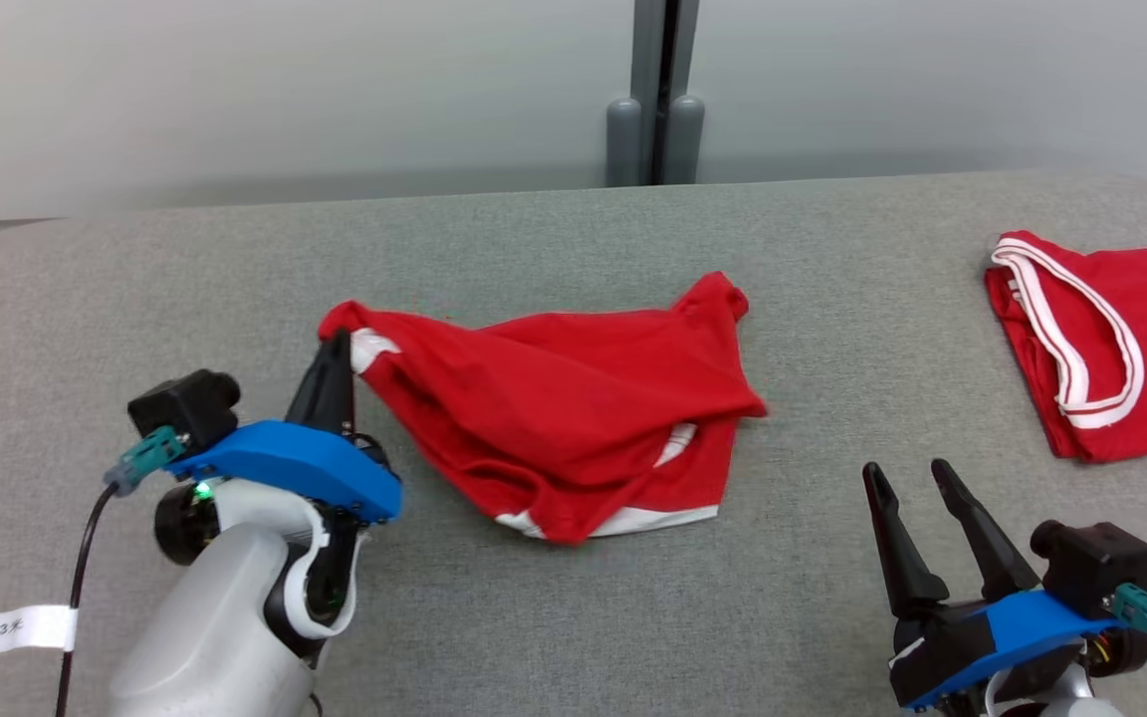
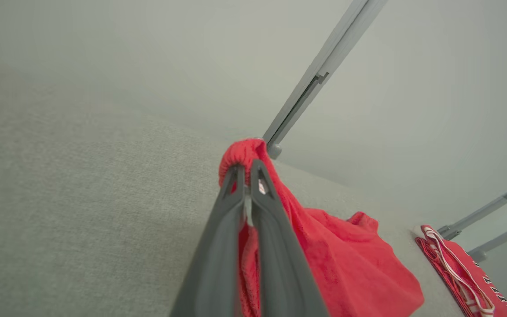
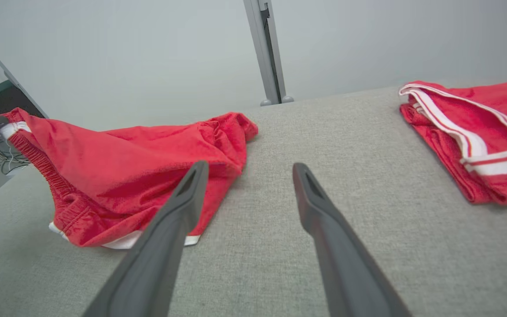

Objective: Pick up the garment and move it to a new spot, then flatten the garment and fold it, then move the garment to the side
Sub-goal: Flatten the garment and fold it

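Note:
The garment (image 1: pixel 564 418) is a pair of red shorts with white trim, lying crumpled in the middle of the grey table (image 1: pixel 554 249). My left gripper (image 1: pixel 338 344) is shut on its left corner at the elastic waistband and holds that corner lifted. In the left wrist view the red cloth (image 2: pixel 346 259) bunches over the left gripper (image 2: pixel 248 169) and trails away to the right. My right gripper (image 1: pixel 907 476) stands open over bare table to the right of the garment (image 3: pixel 126 163), with nothing between its fingers (image 3: pixel 187 193).
A folded red jersey (image 1: pixel 1111 339) with white and red striped trim lies at the table's right edge, also seen as the folded jersey (image 3: pixel 473 132) in the right wrist view. A grey post (image 1: pixel 655 100) stands behind the table against a pale wall.

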### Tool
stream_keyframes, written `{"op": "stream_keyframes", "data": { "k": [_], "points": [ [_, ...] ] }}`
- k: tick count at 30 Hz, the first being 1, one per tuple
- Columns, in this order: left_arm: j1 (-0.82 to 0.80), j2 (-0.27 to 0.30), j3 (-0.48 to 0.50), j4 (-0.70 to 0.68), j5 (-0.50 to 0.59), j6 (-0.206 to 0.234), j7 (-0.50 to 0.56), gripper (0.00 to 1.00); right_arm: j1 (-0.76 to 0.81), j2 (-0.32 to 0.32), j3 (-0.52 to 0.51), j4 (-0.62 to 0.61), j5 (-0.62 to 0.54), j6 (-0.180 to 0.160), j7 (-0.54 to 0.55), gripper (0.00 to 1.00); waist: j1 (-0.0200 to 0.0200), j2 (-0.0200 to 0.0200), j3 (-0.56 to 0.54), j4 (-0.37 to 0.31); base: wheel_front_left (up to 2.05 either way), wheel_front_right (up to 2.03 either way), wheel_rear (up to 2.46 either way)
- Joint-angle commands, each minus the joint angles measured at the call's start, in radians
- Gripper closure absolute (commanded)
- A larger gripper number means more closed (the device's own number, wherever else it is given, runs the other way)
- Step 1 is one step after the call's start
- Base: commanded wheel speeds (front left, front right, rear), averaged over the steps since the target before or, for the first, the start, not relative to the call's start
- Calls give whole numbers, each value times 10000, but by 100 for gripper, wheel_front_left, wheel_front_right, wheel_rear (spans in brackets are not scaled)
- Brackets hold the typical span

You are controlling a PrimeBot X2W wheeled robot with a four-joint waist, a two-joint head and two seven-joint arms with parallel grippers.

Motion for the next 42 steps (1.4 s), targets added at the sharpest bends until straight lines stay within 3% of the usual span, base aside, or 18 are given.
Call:
{"op": "stream_keyframes", "data": {
  "k": [1,4,5,6,14,17,21,28,39,41,42],
  "points": [
    [-67,25,78,152,117,44,-131,100,-120,-4,13,-50,44,5,3,0,-1,-1,47,55,0,0,0],
    [-324,138,171,924,423,86,-362,100,-222,-4,126,-70,51,5,63,0,-1,-1,118,30,0,0,0],
    [-368,144,64,1207,534,7,-376,85,-247,-4,166,-66,51,5,78,0,-1,-1,131,-5,0,0,0],
    [-392,126,-68,1525,632,-28,-337,0,-267,-4,196,-56,60,5,74,0,-1,-1,142,-49,0,0,0],
    [-127,-34,-634,2512,1059,-543,-418,0,11,-6,-55,-45,-1,5,91,0,-1,-1,79,-303,0,0,0],
    [186,-52,-846,2250,1235,-565,-446,0,120,-4,-122,-99,-24,5,108,0,-1,-1,25,-298,0,0,0],
    [646,65,-1170,1533,1453,-271,-171,0,181,-4,-144,-167,-7,5,153,0,-1,-1,-83,-218,0,0,0],
    [1064,266,-1991,-323,1479,-304,1445,0,224,-6,0,-175,92,5,186,0,-1,-1,-184,-32,0,0,0],
    [773,672,-2660,-992,1504,-80,3401,0,168,-6,97,-45,165,5,94,0,-1,-1,-216,-529,0,0,0],
    [675,781,-2689,-1026,1515,-76,3586,8,195,-6,104,-37,190,5,70,0,-1,-1,-202,-649,0,0,0],
    [623,842,-2709,-1013,1536,-62,3687,20,196,-4,103,-39,186,5,67,0,-1,-1,-191,-711,0,0,0]
  ]
}}
